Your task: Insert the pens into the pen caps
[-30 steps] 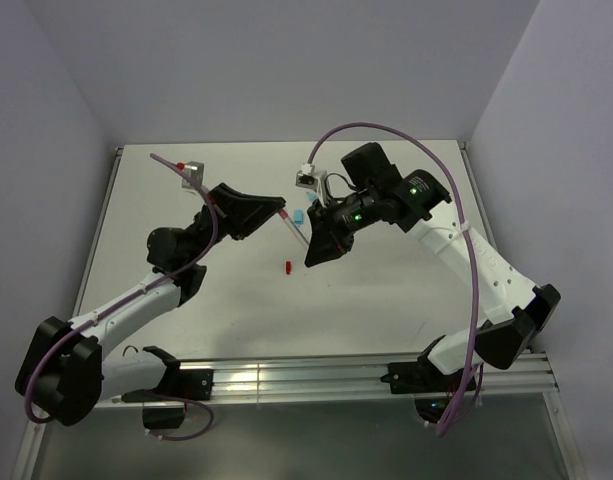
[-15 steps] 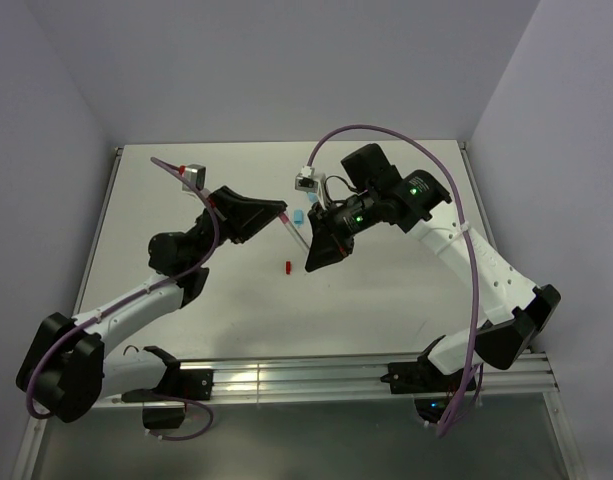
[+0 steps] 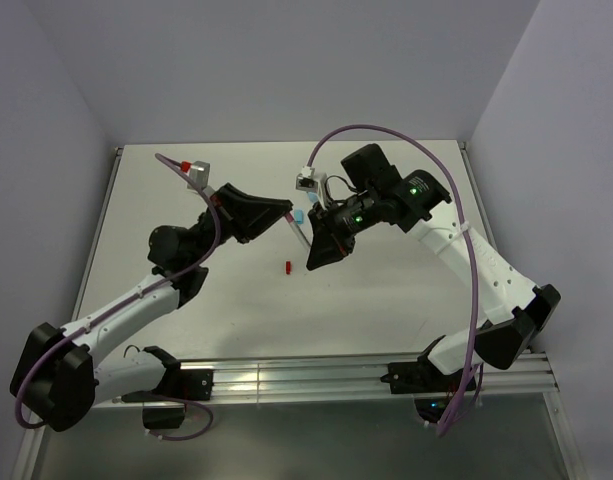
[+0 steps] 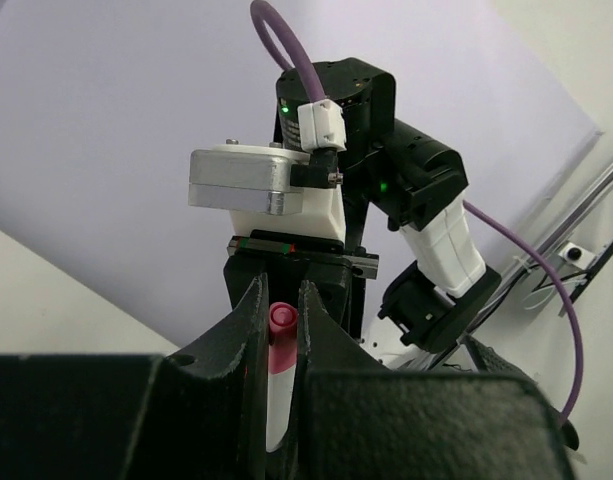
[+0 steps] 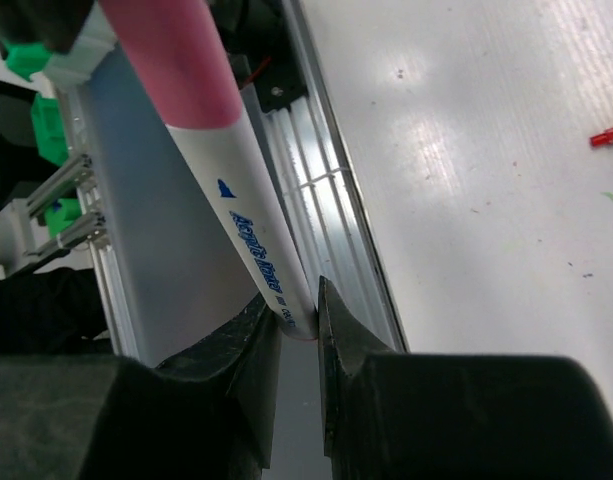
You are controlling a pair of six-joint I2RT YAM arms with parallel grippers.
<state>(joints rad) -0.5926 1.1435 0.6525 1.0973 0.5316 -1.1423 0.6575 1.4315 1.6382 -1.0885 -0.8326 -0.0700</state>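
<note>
Above the middle of the white table [image 3: 386,300], two black robot grippers meet almost tip to tip over one pen [image 3: 296,228]. The pen is a white barrel with blue print and a pink-red end. It is held off the surface and slants between the two.

The right gripper [image 3: 314,255] is clamped on the bare white end of the barrel, and its wrist view shows both fingers pinching it. The left gripper [image 3: 283,210] is closed on the other end, where its wrist view shows a pink tip and white plastic squeezed between the fingers. It is not clear whether that pink part is a separate cap or the pen's own end.

Compared with a second ago, the left arm has edged right, toward the right gripper, and slightly less of the pen shows between them. The right gripper has barely moved. This looks like the pressing step, with the two ends being pushed together, though a full seat cannot be confirmed.

A light blue cap [image 3: 298,215] lies on the table just beside the left fingertips. A small red piece [image 3: 287,266] lies nearer the arm bases, apart from both grippers. Neither has shifted, so both probably still await their turn.
</note>
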